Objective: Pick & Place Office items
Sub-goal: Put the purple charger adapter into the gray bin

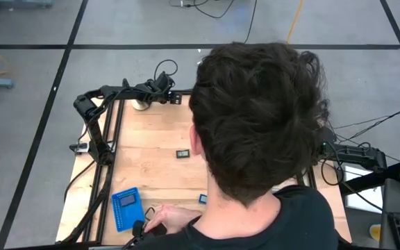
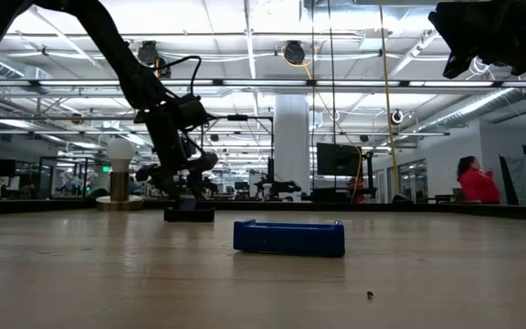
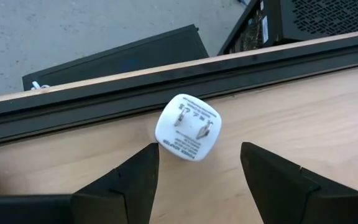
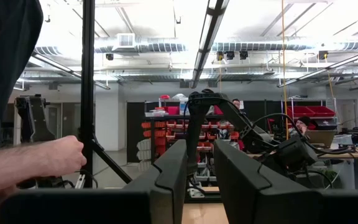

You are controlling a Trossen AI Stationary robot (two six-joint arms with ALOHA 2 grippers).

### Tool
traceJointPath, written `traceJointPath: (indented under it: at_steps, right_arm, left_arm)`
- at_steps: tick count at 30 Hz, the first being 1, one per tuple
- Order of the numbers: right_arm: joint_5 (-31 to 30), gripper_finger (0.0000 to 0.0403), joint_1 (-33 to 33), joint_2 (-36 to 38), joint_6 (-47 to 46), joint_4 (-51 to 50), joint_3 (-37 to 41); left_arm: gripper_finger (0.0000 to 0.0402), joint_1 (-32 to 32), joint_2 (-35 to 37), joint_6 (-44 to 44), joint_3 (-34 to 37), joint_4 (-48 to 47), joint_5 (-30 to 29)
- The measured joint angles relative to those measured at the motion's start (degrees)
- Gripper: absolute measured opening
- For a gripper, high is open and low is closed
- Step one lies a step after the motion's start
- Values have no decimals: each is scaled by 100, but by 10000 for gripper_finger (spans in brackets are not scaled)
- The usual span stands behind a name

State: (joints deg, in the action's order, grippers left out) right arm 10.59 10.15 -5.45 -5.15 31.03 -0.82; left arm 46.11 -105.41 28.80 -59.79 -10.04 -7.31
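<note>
The high view looks straight down from well above the table (image 1: pixel 151 167); a person's head (image 1: pixel 259 118) fills its centre. The low view sits at tabletop height, facing level into the room. The left wrist view looks down closely on a white plug adapter (image 3: pixel 188 127) near the middle of the picture. The right wrist view faces level into the room. High and low views share the small blue object (image 2: pixel 289 237).

Matt wood table (image 1: pixel 155 167), glossy white plastic adapter (image 3: pixel 188 127).
</note>
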Motion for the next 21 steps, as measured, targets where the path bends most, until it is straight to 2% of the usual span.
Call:
traceJointPath:
  at_steps: [11, 21]
  right_arm:
    - [0, 73, 0, 0, 0, 0, -2]
    - [0, 73, 0, -2, 1, 0, 0]
  left_arm:
    - [230, 80, 0, 238, 0, 167, 33]
    - [230, 74, 0, 200, 0, 433, 337]
